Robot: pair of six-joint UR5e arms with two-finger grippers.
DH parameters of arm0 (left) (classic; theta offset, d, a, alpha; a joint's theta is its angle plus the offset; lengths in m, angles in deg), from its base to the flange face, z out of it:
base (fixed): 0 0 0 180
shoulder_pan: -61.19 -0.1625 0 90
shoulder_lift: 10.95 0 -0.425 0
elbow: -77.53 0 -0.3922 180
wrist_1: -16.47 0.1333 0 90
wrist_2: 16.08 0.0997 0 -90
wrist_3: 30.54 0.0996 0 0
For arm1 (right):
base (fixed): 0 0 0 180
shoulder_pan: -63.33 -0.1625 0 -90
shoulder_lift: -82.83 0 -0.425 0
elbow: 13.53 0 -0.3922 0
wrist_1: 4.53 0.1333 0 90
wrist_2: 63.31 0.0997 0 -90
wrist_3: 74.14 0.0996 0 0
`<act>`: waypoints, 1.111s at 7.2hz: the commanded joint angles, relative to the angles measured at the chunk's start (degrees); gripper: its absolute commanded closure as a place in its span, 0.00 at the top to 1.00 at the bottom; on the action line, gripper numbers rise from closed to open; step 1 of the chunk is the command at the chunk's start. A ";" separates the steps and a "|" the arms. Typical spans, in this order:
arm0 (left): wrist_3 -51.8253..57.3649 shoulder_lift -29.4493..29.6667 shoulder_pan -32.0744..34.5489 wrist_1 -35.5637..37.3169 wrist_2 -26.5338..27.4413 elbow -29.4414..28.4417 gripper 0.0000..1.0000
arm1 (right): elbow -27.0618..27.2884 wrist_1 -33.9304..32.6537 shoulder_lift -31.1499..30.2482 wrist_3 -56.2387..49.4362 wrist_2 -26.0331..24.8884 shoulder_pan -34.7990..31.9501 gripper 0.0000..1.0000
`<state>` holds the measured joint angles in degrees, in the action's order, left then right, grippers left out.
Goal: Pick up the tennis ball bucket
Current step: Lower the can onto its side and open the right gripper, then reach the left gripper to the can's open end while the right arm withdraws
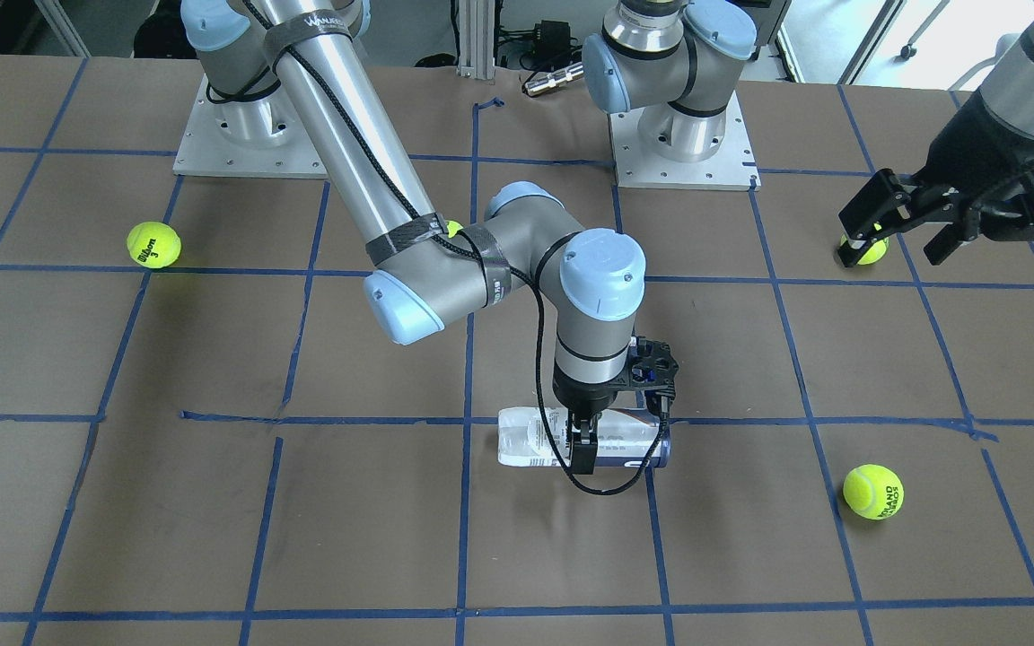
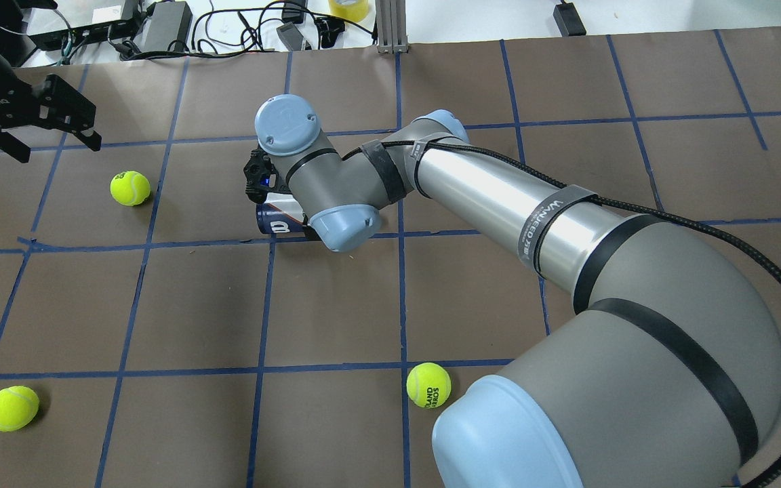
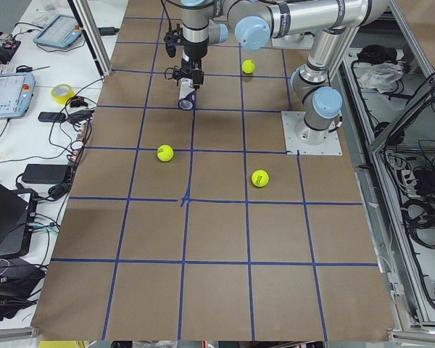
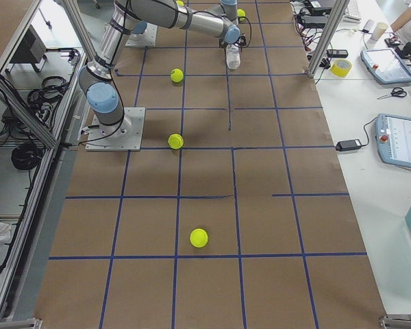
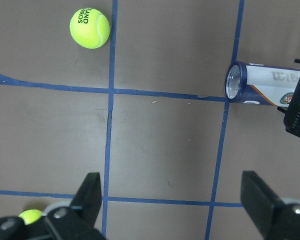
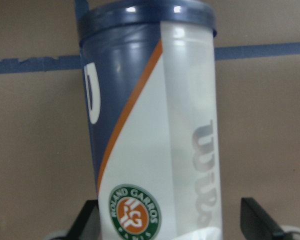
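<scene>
The tennis ball bucket (image 1: 526, 440) is a clear can with a white label and a navy band. It lies on its side on the brown table, along a blue tape line. It also shows in the overhead view (image 2: 275, 220), the left wrist view (image 5: 260, 85) and, close up, the right wrist view (image 6: 155, 125). My right gripper (image 1: 586, 438) points straight down over the can's middle. It is open, with one finger on each side of the can (image 6: 172, 220). My left gripper (image 1: 894, 256) is open and empty, off to the side above a tennis ball (image 1: 867, 249).
Loose yellow-green tennis balls lie on the table (image 1: 153, 244), (image 1: 873, 491), and in the overhead view (image 2: 130, 188), (image 2: 11, 408), (image 2: 428, 385). The arm bases (image 1: 679, 144) stand at the robot's edge of the table. Cables and devices (image 2: 160, 20) lie beyond the far edge.
</scene>
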<state>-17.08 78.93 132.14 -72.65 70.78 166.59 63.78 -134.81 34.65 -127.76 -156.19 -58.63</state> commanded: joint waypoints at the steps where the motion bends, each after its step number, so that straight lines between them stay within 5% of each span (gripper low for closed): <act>1: 0.61 0.20 0.06 -0.08 -0.02 0.15 1.00 | 0.12 0.37 -2.95 0.27 1.30 1.10 1.00; 3: 1.13 0.73 -0.46 0.87 0.07 1.55 1.00 | 0.12 4.64 -7.33 1.07 5.41 5.56 1.00; 5: 1.40 1.87 -0.64 1.41 -1.67 1.73 1.00 | 0.29 15.70 -14.44 0.98 8.15 11.88 1.00; 7: 2.88 5.54 -0.64 2.71 -13.16 2.00 1.00 | 0.38 21.97 -20.51 1.85 10.97 19.17 1.00; 8: 2.98 7.31 -0.64 6.64 -13.72 4.17 1.00 | 0.47 28.34 -22.81 1.86 10.97 21.56 1.00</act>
<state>-14.50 83.99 131.51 -69.41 59.70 169.03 64.17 -112.86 15.20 -126.20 -145.73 -40.71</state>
